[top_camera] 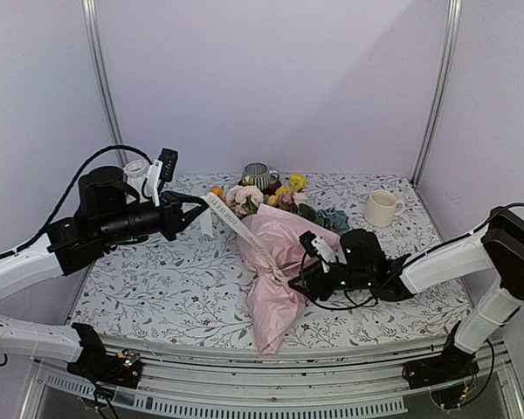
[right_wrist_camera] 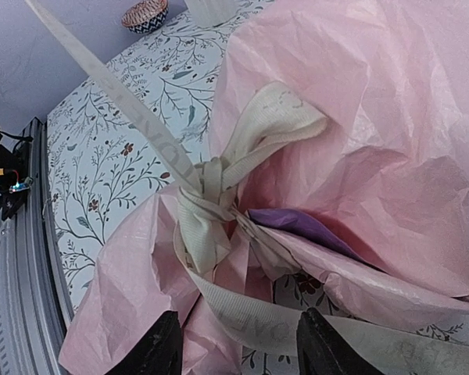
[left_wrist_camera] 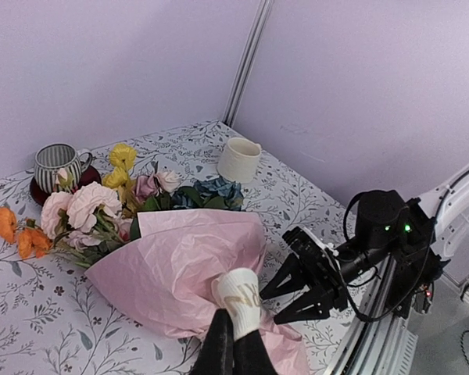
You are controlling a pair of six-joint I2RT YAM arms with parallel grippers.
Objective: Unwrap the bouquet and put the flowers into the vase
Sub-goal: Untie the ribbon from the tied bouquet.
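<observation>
Pink paper, thin and crinkly, is wrapped round the bouquet, which lies on its side in the middle of the worktop. The flowers point to the far side and the tail of the cone points to the near edge. The paper looks very light and soft, and I think it would rip or slide if it were pulled hard. The flowers look light too, and I would hold them by the stems, not the heads. A pale ribbon ties the cone with a knot. The ribbon is flat and looks strong, so it is the good thing to pull.

The left tool is pressed together on one loose end of the ribbon, up and to the left of the bouquet, and the ribbon runs in a tight line from it down to the knot. The right tool has its fingers spread and pinches nothing. It is low, just beside the right side of the cone, and the knot is right in front of it
</observation>
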